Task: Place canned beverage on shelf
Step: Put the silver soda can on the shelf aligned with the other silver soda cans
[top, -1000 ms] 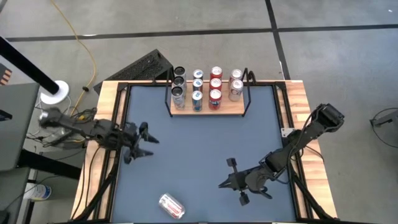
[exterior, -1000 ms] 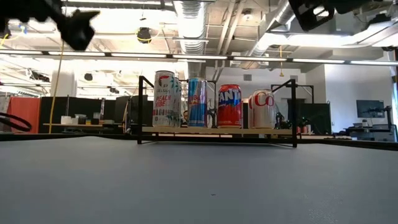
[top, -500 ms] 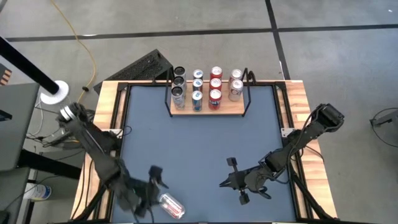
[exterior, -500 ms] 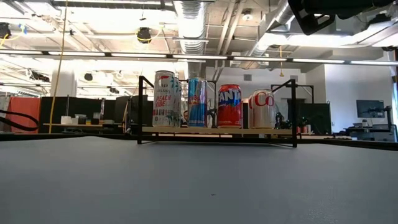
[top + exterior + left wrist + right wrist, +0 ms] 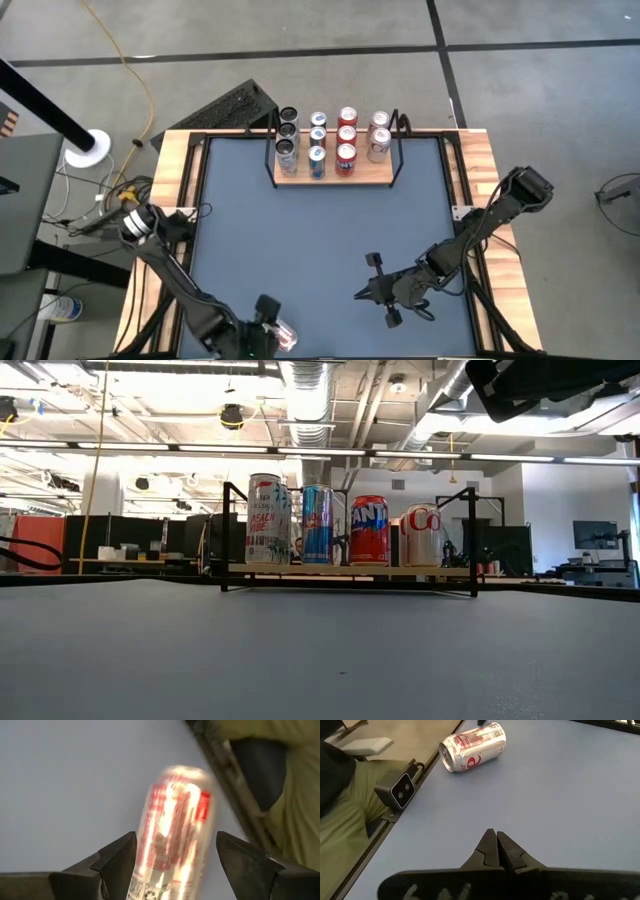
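Observation:
A silver and red can lies on its side on the blue table top near the near edge, left of the middle. It also shows in the right wrist view. My left gripper is open over it. In the left wrist view the fingers stand on either side of the can with a gap on each side. My right gripper is shut and empty at the near right. The shelf, a light-wood board with black wire ends, stands at the far middle and holds several upright cans.
Wooden rails frame the table. A small camera block sits at the near edge. A person in green clothing sits just beyond that edge. The wide blue surface between the shelf and the grippers is bare.
My left gripper has swept from the table's left side toward the near edge and down to the lying can. Its fingers now straddle the can. The can lies where it did. My right arm has kept still.

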{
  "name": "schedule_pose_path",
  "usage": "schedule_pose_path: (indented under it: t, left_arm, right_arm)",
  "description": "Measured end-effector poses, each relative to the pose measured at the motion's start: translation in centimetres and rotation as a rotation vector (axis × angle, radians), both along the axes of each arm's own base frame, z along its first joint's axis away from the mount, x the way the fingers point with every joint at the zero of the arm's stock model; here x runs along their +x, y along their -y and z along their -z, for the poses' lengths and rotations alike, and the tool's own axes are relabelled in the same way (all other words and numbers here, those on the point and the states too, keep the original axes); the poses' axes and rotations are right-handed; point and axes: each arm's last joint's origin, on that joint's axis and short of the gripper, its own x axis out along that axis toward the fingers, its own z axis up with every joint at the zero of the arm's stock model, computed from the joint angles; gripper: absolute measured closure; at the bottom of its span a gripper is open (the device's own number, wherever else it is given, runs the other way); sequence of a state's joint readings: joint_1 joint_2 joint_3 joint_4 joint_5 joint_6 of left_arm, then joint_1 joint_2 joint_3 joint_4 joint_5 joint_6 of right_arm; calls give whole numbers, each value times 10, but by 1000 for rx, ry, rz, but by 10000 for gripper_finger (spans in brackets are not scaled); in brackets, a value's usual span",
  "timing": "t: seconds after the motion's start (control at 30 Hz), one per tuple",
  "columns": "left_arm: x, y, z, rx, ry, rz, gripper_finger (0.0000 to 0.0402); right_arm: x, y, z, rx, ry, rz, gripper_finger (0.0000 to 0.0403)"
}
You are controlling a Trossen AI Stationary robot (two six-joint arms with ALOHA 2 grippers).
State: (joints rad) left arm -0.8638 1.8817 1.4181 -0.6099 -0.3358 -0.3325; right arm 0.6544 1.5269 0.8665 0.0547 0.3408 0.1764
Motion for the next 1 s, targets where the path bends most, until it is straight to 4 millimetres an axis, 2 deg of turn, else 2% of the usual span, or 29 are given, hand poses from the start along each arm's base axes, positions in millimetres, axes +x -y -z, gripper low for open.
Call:
schedule_pose_path:
  t: [0.13, 0.6, 1.0]
  left_arm:
    - [3, -6, 10, 16, -74, -51, 140]
    - [11, -38, 50, -139, -233, -86, 140]
    - [18, -45, 54, -202, -272, -69, 140]
  right_arm:
    - [-2, 1, 4, -7, -15, 1, 403]
    - [-3, 2, 8, 8, -25, 13, 403]
    - [-3, 2, 8, 9, -22, 13, 403]
